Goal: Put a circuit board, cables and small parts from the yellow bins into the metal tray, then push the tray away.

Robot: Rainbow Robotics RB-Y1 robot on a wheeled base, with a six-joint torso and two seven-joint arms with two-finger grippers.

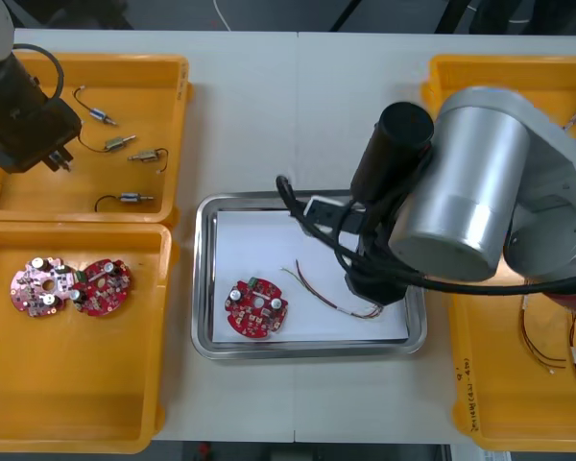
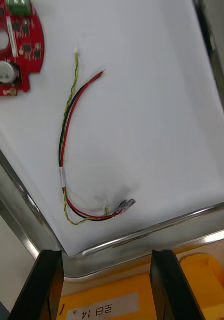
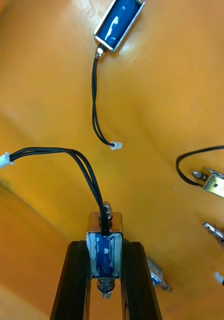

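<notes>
Left gripper is clamped on a small blue-wrapped metal part, its long axis in line with the fingers and its black twin cable arching ahead to a white plug, inside the left-side yellow bin of such parts. We see the white-lined metal tray to its right at mid-table, holding a round red circuit board and a red-and-yellow cable. Our right gripper hangs spread and empty over the tray's edge, so the carry, we judge, falls to the left arm.
</notes>
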